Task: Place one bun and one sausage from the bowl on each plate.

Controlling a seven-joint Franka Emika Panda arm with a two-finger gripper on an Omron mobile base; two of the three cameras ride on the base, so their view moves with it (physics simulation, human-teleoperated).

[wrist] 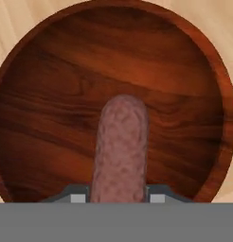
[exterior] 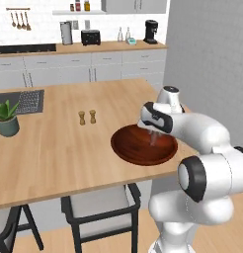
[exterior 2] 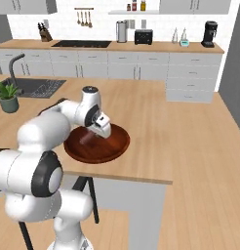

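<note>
— Left base view, your pose?
— My arm bends over the counter's near right edge, gripper (exterior: 154, 140) pointing down into the bowl (exterior: 143, 145).
— Right base view?
— Same: gripper (exterior 2: 88, 138) low over the bowl (exterior 2: 97, 142).
— Hand view?
— My fingers (wrist: 76, 197) are clamped on the sausage (wrist: 120, 149), above the bowl's (wrist: 52, 94) floor.

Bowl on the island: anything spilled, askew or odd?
Nothing stands out. The bowl sits flat on the counter, nothing spilled around it. The claw is shut on one sausage above the bowl's bare inside. No buns show in it.
</note>
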